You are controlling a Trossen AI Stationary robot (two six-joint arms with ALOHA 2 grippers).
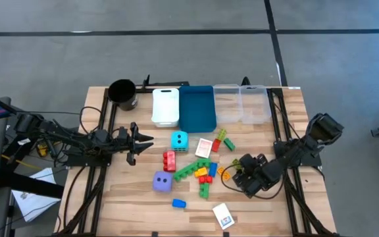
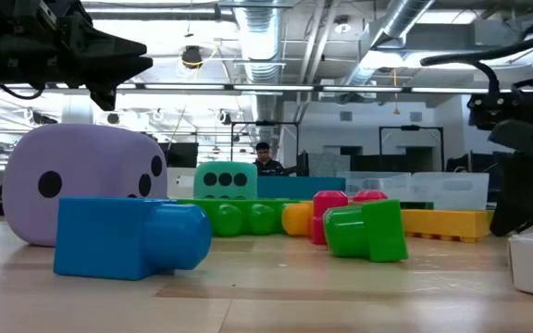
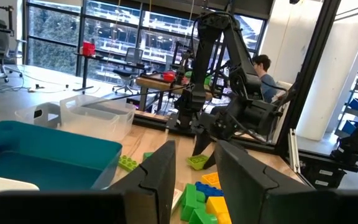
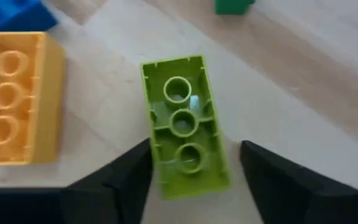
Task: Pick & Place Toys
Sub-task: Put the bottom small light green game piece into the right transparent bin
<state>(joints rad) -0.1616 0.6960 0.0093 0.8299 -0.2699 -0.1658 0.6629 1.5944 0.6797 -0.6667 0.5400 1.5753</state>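
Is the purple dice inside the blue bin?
No, the purple dice sits on the bare wooden table, well away from the blue bin at the far edge.

Toy bricks (image 1: 202, 172) and two dice crowd the table's centre. Bins (image 1: 197, 106) line its upper edge. Bare wood (image 1: 124, 197) lies open at lower left.
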